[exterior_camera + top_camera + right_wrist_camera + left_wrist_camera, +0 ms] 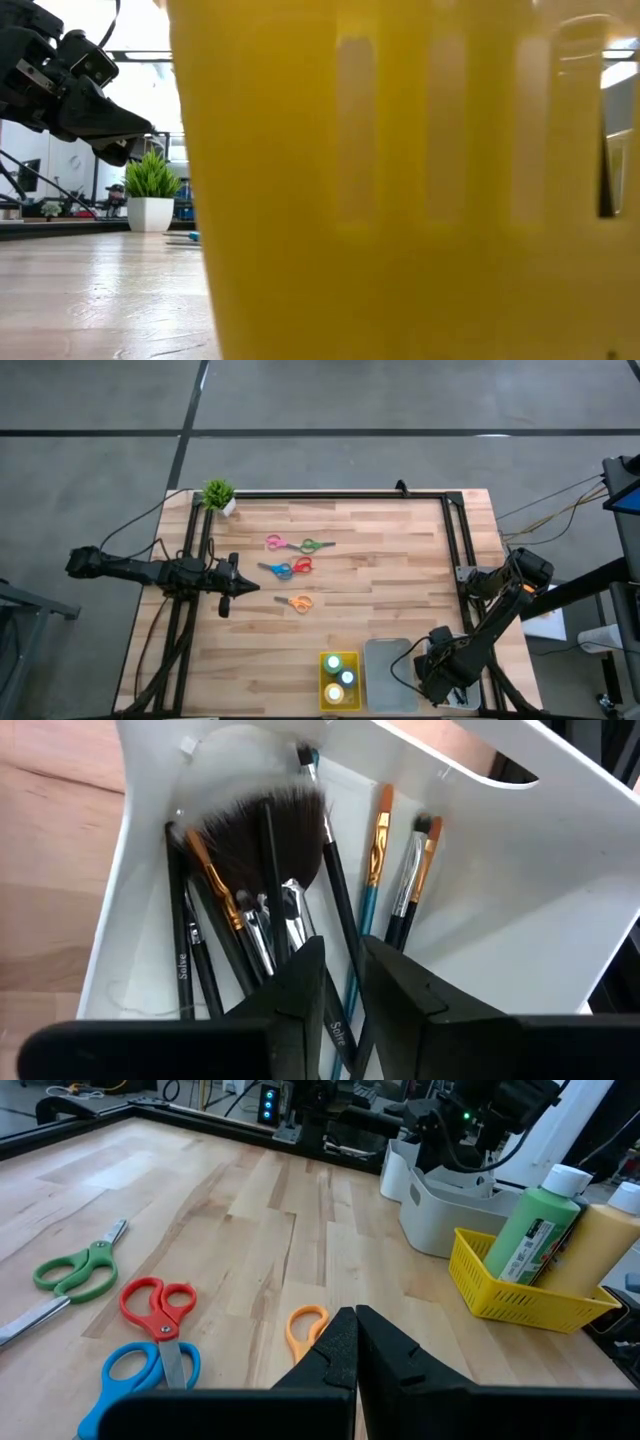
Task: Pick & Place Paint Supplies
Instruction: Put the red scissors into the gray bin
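From above, five scissors (pixel 287 569) are seen flat on the wooden table (pixel 400 560), paint bottles (pixel 340 678) upright in the yellow tray (pixel 326 660); the left end effector (pixel 246 587), shut and empty, hovers beside the scissors.

At table height, the view is filled by slotted yellow plastic.

In the left wrist view, the orange scissors (pixel 303 1328) look light and stiff, best taken across the blades.

In the right wrist view, slim, slippery brushes (pixel 300 890) are piled in the white tray (pixel 520 910); the right end effector (pixel 343 970) is narrowly parted over one handle.
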### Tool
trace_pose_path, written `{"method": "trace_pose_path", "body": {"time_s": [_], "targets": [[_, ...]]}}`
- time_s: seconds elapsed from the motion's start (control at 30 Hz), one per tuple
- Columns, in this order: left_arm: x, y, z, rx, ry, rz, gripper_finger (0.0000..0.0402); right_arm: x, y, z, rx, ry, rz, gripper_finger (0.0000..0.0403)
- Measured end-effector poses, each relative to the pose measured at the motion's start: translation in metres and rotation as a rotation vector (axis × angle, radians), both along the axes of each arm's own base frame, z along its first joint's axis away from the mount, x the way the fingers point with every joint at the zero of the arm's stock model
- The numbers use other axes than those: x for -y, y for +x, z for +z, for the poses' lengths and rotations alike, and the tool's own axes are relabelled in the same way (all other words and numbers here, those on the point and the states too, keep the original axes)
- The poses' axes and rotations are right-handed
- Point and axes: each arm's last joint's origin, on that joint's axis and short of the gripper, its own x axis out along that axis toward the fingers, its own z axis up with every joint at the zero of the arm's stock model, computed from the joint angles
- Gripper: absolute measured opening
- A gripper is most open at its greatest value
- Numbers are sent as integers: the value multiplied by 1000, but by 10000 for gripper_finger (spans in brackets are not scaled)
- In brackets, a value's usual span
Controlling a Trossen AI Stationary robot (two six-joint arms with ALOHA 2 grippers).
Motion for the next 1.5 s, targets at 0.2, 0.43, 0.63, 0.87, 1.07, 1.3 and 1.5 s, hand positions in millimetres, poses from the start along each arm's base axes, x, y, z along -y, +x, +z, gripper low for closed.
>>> {"method": "trace_pose_path", "body": {"time_s": [0.2, 0.43, 0.63, 0.87, 1.07, 1.3, 1.5], "targets": [[0, 0, 0, 0, 0, 0, 0, 4, -1, 13, 74, 6, 2, 64], [0, 0, 0, 0, 0, 1, 0, 17, -5, 39, 260, -5, 47, 64], [0, 0, 0, 0, 0, 0, 0, 32, -6, 59, 414, -46, 146, 64], [0, 0, 0, 0, 0, 0, 0, 59, -1, 74, 533, -194, 275, 64], [0, 0, 0, 0, 0, 0, 0, 92, 13, 78, 523, -253, 363, 64], [0, 0, 0, 0, 0, 0, 0, 138, 46, 78, 500, -291, 485, 64], [0, 0, 0, 0, 0, 0, 0, 175, 77, 79, 524, -322, 676, 64]]}}
